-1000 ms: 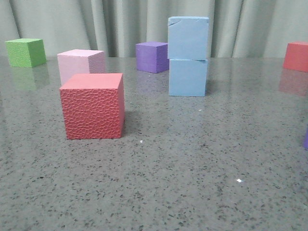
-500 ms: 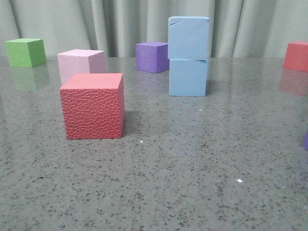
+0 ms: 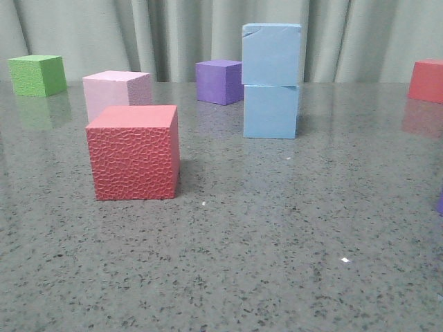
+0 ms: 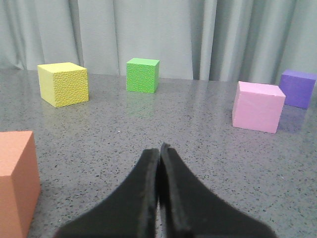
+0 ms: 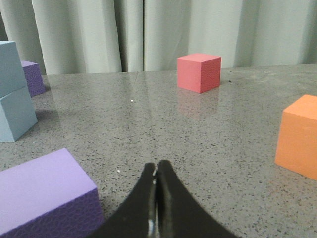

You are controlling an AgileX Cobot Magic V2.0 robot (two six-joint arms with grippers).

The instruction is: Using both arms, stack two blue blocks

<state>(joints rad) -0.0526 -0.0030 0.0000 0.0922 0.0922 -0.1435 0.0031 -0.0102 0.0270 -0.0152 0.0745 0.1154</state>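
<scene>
Two light sky-blue blocks stand stacked at the back middle of the table: the upper blue block (image 3: 271, 54) sits squarely on the lower blue block (image 3: 270, 111). The stack also shows at the edge of the right wrist view, upper block (image 5: 9, 67) on lower block (image 5: 16, 115). No gripper shows in the front view. My left gripper (image 4: 159, 151) is shut and empty, low over bare table. My right gripper (image 5: 157, 168) is shut and empty, well away from the stack.
In the front view: a red cube (image 3: 133, 152) near the left front, a pink cube (image 3: 115, 92), a green cube (image 3: 37, 75), a purple cube (image 3: 218, 81), another red cube (image 3: 426, 80). Close by the right gripper: a purple cube (image 5: 42, 196) and an orange cube (image 5: 298, 136). Near the left gripper: orange (image 4: 16, 181) and yellow (image 4: 63, 83) cubes.
</scene>
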